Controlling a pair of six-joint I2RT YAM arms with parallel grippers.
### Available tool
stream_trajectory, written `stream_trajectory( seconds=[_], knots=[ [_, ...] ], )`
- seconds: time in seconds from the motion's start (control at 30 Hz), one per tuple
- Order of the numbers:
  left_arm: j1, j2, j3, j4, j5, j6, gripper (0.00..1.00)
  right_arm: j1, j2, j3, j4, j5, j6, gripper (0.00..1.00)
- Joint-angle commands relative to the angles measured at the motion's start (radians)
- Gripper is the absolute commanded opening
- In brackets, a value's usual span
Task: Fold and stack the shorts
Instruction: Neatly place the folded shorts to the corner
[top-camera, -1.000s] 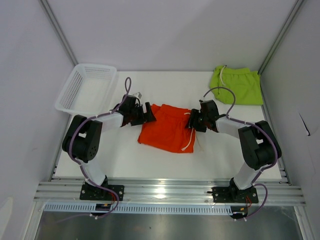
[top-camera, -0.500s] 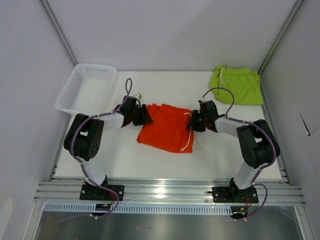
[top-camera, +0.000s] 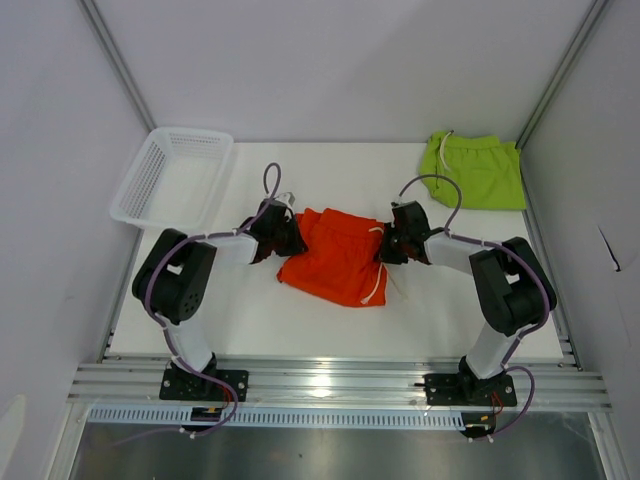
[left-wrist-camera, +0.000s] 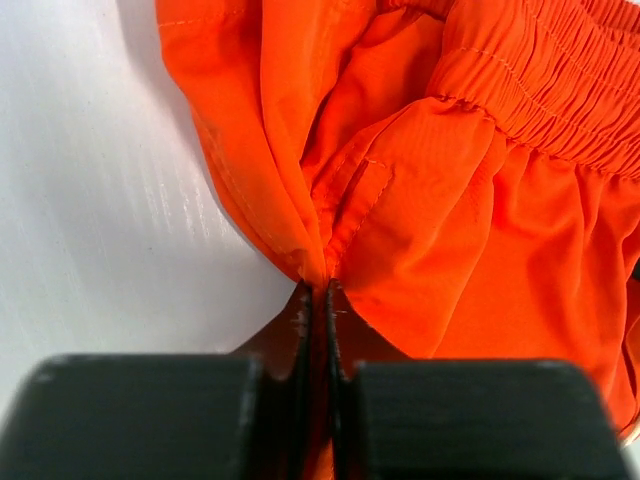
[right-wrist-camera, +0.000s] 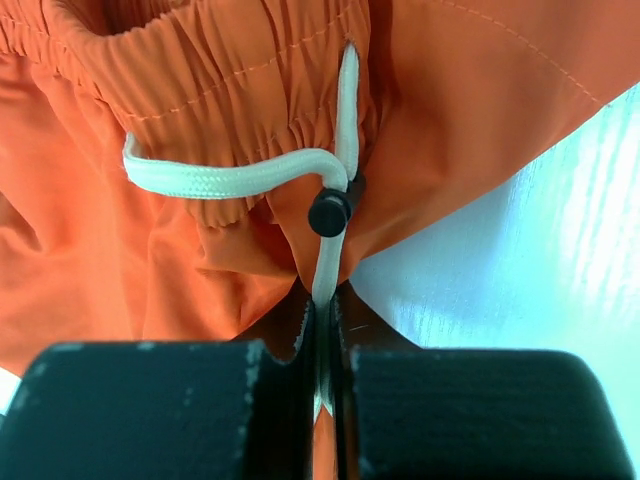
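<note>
Now orange shorts (top-camera: 335, 262) lie between left hand (left-wrist-camera: 318, 298) and right hand (right-wrist-camera: 322, 300); both clamp them.

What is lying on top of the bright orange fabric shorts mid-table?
Only their own white drawstring, trailing over the bright orange fabric shorts near the right gripper, which pinches cord and cloth. The left gripper pinches the opposite edge. Whatever is beneath the fabric is covered.

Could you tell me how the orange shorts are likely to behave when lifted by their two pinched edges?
Probably floppy: the orange shorts bunch into soft folds where the jaws pinch them, so the middle should sag. Likely light, being thin fabric. The white drawstring lies loose and may dangle.
</note>
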Motion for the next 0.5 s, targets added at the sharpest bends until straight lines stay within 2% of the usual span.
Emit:
stream_trajectory(
  seconds=[0.0,0.33,0.4,0.43,0.47],
  knots=[
    [-0.017,-0.043,-0.033,0.061,-0.016,-0.018,0.0,0.011,0.012,0.04,-0.041,0.037,-0.012,0.0],
    [-0.061,-0.12,-0.068,0.11,-0.059,-0.072,0.0,-0.018,-0.011,0.137,-0.163,0.094,-0.064,0.0],
    [-0.061,-0.124,-0.063,0.099,-0.048,-0.089,0.18,-0.029,-0.011,0.149,-0.179,0.091,-0.085,0.0],
    [-0.06,-0.128,-0.071,0.101,-0.048,-0.092,0.32,-0.034,-0.008,0.158,-0.188,0.085,-0.091,0.0],
    [-0.058,-0.141,-0.079,0.105,-0.051,-0.096,0.6,-0.037,-0.007,0.16,-0.189,0.08,-0.096,0.0]
  ],
)
